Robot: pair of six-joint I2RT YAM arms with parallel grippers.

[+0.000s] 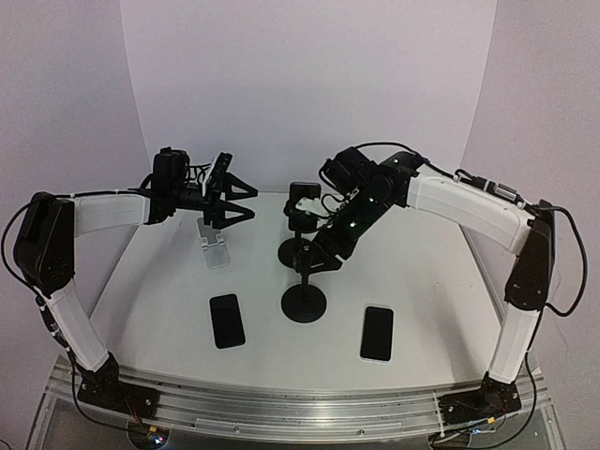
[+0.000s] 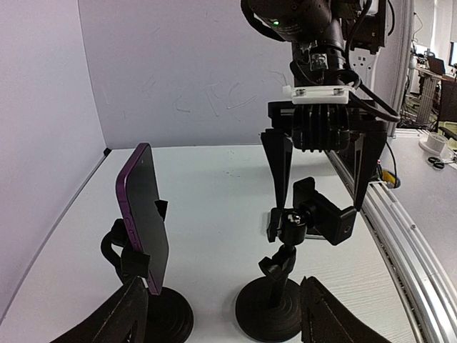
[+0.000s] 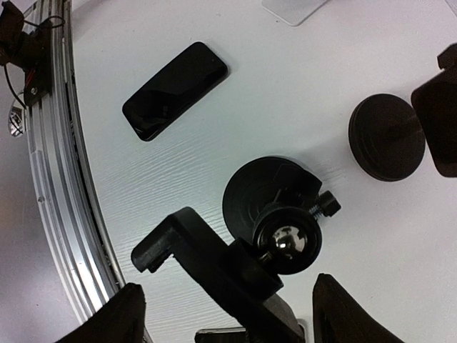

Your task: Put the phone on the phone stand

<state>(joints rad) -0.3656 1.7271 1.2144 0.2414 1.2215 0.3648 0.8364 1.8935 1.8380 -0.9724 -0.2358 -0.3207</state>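
Three phones show. Two lie flat on the worktop [image 1: 422, 272], well apart: a black phone [image 1: 226, 320] on the left and a second flat phone [image 1: 377, 332] on the right. A purple phone [image 2: 143, 207] sits upright on the far black stand [image 2: 153, 314].

Three stands in all: that one, an empty clamp stand [image 2: 307, 221] and a silver stand [image 1: 215, 246].

Both sets of fingers are spread and hold nothing. The right gripper [image 2: 319, 193] hangs over the empty clamp stand, and the left gripper [image 1: 253, 203] is in the air near the silver stand.
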